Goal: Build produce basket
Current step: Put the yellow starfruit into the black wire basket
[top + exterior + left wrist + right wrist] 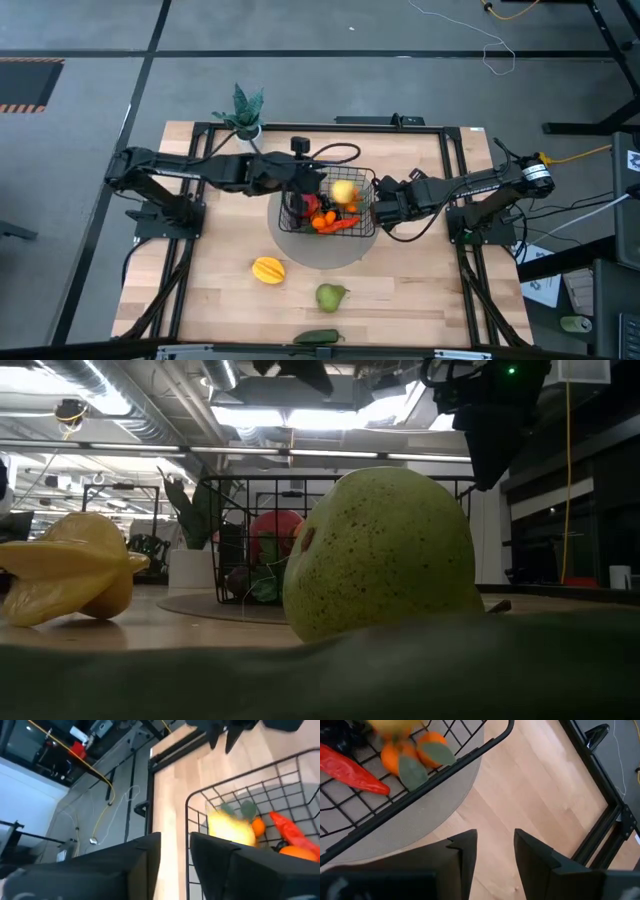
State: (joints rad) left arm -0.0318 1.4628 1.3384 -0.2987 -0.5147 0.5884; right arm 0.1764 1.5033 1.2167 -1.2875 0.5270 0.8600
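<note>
The basket (330, 485) is largely hidden in the low view by the green pear (385, 555). A yellow fruit (230, 827) is blurred in the left wrist view and cut off at the edge in the right wrist view. The dark green vegetable (318, 337) is partly cut off below.

Left end effector (175, 862) fingers parted, right end effector (495, 855) fingers parted, both arms extended inward

no readable text, no labels, no brands, no numbers — none legible
</note>
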